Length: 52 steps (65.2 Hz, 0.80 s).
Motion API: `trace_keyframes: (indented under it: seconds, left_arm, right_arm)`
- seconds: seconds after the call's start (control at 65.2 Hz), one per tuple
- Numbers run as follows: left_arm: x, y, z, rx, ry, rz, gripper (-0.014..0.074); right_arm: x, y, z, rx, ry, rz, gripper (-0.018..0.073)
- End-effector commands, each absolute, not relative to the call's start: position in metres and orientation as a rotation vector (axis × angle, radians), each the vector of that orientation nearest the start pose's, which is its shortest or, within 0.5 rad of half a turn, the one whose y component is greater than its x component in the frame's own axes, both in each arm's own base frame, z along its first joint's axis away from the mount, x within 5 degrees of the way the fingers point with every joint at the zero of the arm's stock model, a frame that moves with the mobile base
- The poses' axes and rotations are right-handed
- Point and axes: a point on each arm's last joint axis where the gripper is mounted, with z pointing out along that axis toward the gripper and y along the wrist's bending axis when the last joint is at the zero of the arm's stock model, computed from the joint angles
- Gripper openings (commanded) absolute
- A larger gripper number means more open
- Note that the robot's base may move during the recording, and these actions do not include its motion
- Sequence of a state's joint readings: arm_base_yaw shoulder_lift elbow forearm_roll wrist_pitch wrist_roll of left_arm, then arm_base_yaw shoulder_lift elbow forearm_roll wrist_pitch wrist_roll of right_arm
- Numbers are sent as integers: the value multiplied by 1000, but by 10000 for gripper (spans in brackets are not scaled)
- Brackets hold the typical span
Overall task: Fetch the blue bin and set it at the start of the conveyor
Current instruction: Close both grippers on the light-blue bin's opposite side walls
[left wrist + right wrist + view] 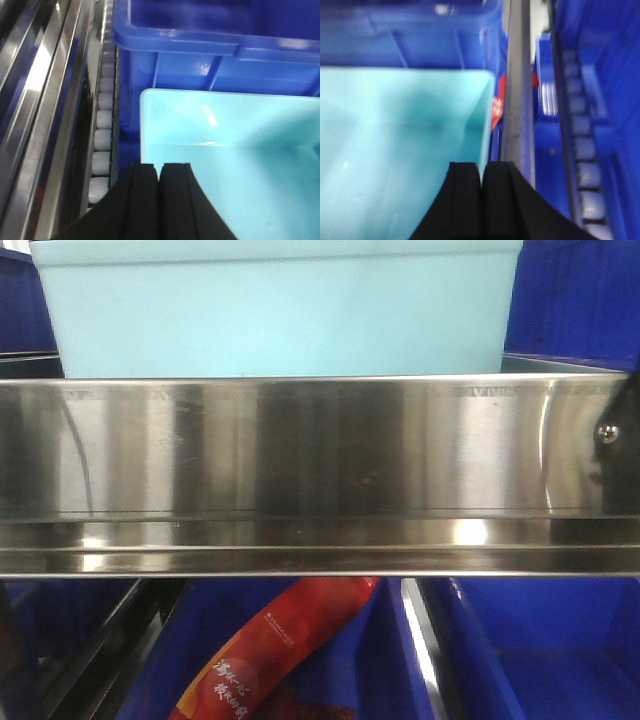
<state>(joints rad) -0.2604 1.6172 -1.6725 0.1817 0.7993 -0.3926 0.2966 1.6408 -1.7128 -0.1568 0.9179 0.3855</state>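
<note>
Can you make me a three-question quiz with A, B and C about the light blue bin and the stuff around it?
1. Where is the bin? A behind the steel rail; B under it; C on the floor.
2. What colour is the packet below? A green; B red; C yellow.
3. The bin looks: A full; B lidded; C empty.
Answers: 1 A, the rail hides its bottom edge; 2 B, its wrapper is red; 3 C, the wrist views show only a bare inside.

The steel shelf (320,460) carries the blue bin (280,310) between dark-blue crates (580,300).
</note>
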Motion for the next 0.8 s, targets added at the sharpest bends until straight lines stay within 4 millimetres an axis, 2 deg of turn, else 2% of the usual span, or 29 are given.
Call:
trace_keyframes:
  seconds: [0.0,0.215,0.291,0.337,0.445,0.506,0.644,0.782]
  left_arm:
    - [363,-84,408,-112,2230,-131,-111]
    - [369,-83,392,-109,2315,-55,-107]
    - [370,-82,388,-105,2341,-26,-49]
    - [372,-82,385,-104,2348,-17,25]
    - [374,-83,383,-101,2343,-23,238]
    - [375,-83,383,-101,2344,-23,307]
    - [380,-84,376,-95,2356,-7,298]
    - [387,-88,370,-91,2362,-23,285]
  right_arm:
    - [367,99,397,69,2383,104,-141]
    - [386,104,383,80,2452,74,-141]
    - [387,105,382,80,2459,71,-130]
    - [386,105,381,80,2465,68,-75]
    - [387,105,379,81,2474,65,155]
    - [388,105,378,80,2475,64,237]
    - [394,109,365,86,2522,81,251]
    - [398,110,361,87,2516,92,242]
